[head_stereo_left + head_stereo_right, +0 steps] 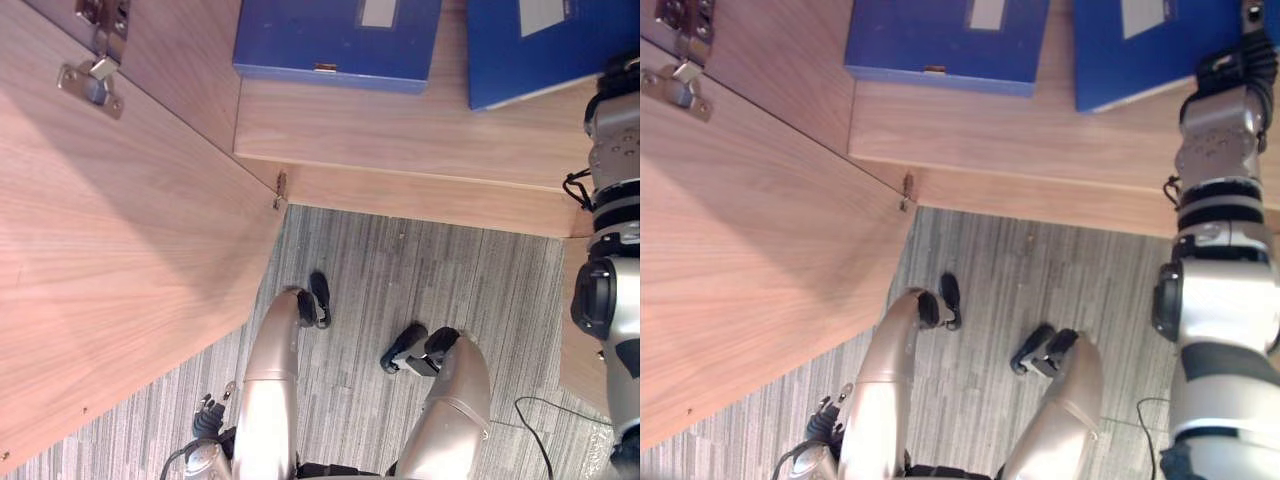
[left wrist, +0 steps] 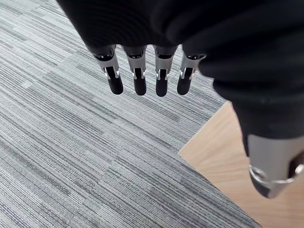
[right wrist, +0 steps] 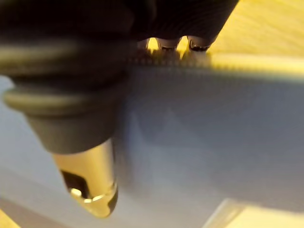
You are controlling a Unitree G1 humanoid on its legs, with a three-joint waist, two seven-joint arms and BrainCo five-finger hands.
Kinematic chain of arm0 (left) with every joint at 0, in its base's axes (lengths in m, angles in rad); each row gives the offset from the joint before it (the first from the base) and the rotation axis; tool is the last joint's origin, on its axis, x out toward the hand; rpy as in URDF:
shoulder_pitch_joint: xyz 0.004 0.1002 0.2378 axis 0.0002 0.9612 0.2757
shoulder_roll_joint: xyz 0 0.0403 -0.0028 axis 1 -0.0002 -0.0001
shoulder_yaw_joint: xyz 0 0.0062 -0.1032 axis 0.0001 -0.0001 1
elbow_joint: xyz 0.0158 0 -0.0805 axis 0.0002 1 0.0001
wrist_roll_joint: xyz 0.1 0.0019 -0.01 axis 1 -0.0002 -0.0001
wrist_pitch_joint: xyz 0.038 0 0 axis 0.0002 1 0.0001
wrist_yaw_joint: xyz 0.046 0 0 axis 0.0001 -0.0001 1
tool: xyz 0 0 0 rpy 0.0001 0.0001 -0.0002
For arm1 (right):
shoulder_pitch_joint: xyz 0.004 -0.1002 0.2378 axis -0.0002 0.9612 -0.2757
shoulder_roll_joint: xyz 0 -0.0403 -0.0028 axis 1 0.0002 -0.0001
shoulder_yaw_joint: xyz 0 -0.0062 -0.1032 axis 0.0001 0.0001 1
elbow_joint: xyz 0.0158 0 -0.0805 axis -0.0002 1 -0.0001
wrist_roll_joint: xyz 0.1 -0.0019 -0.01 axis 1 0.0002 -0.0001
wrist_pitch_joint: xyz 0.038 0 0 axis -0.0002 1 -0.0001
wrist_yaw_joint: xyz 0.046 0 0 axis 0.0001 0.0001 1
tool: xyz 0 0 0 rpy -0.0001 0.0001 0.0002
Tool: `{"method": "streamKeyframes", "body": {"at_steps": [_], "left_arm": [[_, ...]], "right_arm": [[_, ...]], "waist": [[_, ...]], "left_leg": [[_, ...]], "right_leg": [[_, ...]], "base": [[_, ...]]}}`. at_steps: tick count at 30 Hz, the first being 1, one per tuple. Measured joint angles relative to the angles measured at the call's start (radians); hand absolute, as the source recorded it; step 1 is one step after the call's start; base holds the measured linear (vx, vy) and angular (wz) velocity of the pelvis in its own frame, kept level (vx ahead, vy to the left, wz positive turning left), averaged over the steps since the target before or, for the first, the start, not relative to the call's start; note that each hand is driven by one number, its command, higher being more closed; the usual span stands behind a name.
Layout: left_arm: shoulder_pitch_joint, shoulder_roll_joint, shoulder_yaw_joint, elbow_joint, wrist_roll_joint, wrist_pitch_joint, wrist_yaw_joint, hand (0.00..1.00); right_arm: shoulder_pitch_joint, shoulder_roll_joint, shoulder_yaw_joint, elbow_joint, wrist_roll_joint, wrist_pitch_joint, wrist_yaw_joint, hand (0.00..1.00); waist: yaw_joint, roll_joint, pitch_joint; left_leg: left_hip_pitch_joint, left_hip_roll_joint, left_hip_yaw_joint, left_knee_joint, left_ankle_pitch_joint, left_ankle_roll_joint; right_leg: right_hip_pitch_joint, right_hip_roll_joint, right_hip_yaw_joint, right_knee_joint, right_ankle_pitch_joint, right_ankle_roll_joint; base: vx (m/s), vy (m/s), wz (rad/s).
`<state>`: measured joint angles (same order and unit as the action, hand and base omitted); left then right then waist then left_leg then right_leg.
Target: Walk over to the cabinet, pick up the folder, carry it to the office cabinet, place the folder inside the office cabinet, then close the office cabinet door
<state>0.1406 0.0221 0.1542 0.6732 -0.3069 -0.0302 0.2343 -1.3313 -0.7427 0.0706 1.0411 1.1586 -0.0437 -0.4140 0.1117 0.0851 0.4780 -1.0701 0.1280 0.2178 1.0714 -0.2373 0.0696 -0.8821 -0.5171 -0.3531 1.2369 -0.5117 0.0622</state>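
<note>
The folder (image 1: 530, 50) rests on the cabinet shelf (image 1: 400, 130), beside a second folder (image 1: 340, 40). The right hand (image 3: 90, 180) is opening at its edge, not gripping it. Likely stiff, light and slick — hold near the edge. The left hand (image 2: 139, 80) hangs with fingers straight.

A blue folder (image 1: 1120, 70) lies askew on the office cabinet shelf (image 1: 1040, 140), cabinet door (image 1: 740, 260) open.

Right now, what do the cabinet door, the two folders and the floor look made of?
Cabinet door: matt wood-look laminate or veneer, pale grain streaks. Left folder and right folder: smooth blue plastic or coated board; uniform colour, can't tell which. Floor: grey carpet, ribbed woven stripes.
</note>
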Motion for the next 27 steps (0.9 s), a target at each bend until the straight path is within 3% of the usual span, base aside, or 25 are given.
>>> {"method": "streamKeyframes", "body": {"at_steps": [5,18,22,27], "left_arm": [[0.001,0.002,0.000,0.000,-0.004,0.001,-0.013,0.00],[0.011,0.006,0.005,-0.017,0.001,0.004,-0.039,0.00],[0.018,0.011,0.005,-0.017,0.006,0.003,-0.060,0.00],[0.021,0.019,0.003,-0.017,0.029,0.002,-0.091,0.00]], "right_arm": [[-0.001,-0.019,0.131,0.065,-0.097,0.079,0.056,0.00],[0.010,-0.029,0.213,0.115,-0.172,0.098,0.128,0.00],[0.022,-0.034,0.277,0.134,-0.366,0.134,0.193,0.00],[0.047,-0.059,0.321,0.118,-0.629,0.135,0.289,0.00]], "waist": [[-0.002,0.001,0.000],[0.001,0.002,-0.001],[0.001,0.007,-0.004],[0.001,0.009,-0.005]], "left_leg": [[0.003,0.006,0.002,-0.006,0.002,-0.002],[0.026,0.012,0.008,-0.025,0.011,-0.008],[0.044,0.017,0.004,-0.046,0.017,-0.015],[0.047,0.016,-0.005,-0.063,0.032,-0.021]], "right_leg": [[0.000,0.007,0.000,-0.006,0.002,-0.002],[0.012,0.014,0.000,-0.018,0.007,-0.010],[0.033,0.029,-0.008,-0.041,0.013,-0.012],[0.045,0.033,-0.027,-0.054,0.017,-0.017]], "base": [[0.03,-0.041,-0.03],[0.02,-0.033,-0.02],[0.02,-0.051,-0.03],[0.01,-0.049,0.03]]}}
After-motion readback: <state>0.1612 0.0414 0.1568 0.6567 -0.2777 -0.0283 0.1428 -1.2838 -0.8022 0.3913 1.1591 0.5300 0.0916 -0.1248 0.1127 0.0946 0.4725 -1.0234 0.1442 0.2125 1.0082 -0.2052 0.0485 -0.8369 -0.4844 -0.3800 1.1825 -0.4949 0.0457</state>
